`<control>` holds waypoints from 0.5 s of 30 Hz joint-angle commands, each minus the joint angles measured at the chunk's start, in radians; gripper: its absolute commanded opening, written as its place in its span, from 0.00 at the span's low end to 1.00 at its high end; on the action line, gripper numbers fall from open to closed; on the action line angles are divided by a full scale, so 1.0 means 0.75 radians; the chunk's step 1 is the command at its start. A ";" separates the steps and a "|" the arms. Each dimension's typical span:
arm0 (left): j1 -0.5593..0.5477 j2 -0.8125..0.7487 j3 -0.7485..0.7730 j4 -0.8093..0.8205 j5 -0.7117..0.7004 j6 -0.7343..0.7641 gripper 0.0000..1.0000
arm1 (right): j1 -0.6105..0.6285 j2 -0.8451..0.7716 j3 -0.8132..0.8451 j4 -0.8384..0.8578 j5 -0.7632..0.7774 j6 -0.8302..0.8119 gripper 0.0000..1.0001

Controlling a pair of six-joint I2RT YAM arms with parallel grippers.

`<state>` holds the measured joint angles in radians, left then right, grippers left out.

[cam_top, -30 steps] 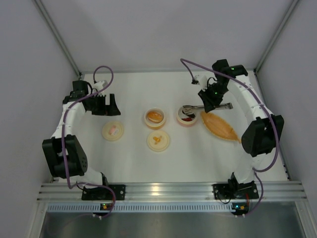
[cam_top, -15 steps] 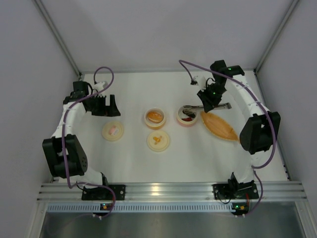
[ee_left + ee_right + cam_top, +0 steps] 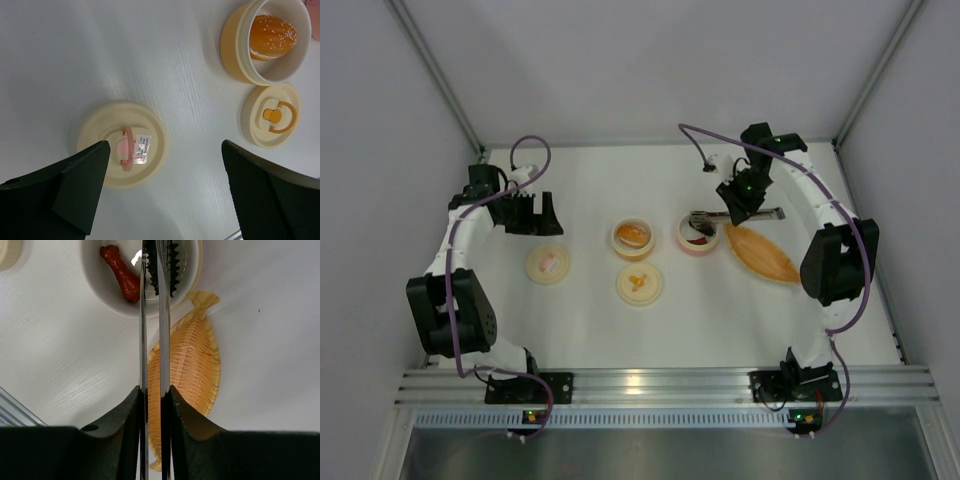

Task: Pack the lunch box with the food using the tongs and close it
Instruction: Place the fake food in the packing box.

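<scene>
1. Grip on the right side: my right gripper [image 3: 152, 400] has its fingers clamped on the tongs [image 3: 143, 340], squeezing the two metal arms nearly parallel with a thin gap between them.
2. The tongs' toothed tips reach over the inside of a cream bowl [image 3: 95, 280] toward the table's [image 3: 720, 310] far right. A red sausage-like piece [image 3: 122, 275] lies in that bowl just beside the tips, apart from them as far as I can see.
3. An orange boat-shaped tray [image 3: 192, 365] lies on the table just right of that bowl.
4. My left gripper [image 3: 164, 165] hangs near the table's far-left corner, fingers spread wide and holding nothing, above a pink-handled lid [image 3: 100, 145].
5. A second bowl [image 3: 230, 45] near the table's middle holds a seeded orange bun [image 3: 270, 37]. An orange-handled lid [image 3: 252, 117] lies just beside it, toward the near edge.
6. Both bowls stand uncovered.
</scene>
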<state>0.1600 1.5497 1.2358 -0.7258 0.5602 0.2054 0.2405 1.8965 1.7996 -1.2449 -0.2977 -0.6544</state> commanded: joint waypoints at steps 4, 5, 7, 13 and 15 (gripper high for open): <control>0.001 0.010 0.001 0.045 0.018 0.017 0.98 | 0.023 -0.019 0.028 0.085 0.027 -0.015 0.23; -0.001 0.010 0.003 0.047 0.020 0.017 0.98 | 0.023 -0.021 0.032 0.083 0.027 -0.015 0.24; 0.003 0.010 0.005 0.045 0.022 0.017 0.98 | 0.025 -0.023 0.032 0.085 0.033 -0.015 0.29; 0.001 0.008 0.009 0.043 0.020 0.019 0.98 | 0.027 -0.029 0.043 0.073 0.023 -0.011 0.34; 0.001 0.008 0.011 0.041 0.016 0.019 0.98 | 0.027 -0.027 0.059 0.050 0.004 -0.011 0.34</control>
<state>0.1600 1.5497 1.2358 -0.7254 0.5602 0.2054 0.2405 1.8965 1.8008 -1.2278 -0.2798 -0.6590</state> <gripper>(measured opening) 0.983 0.345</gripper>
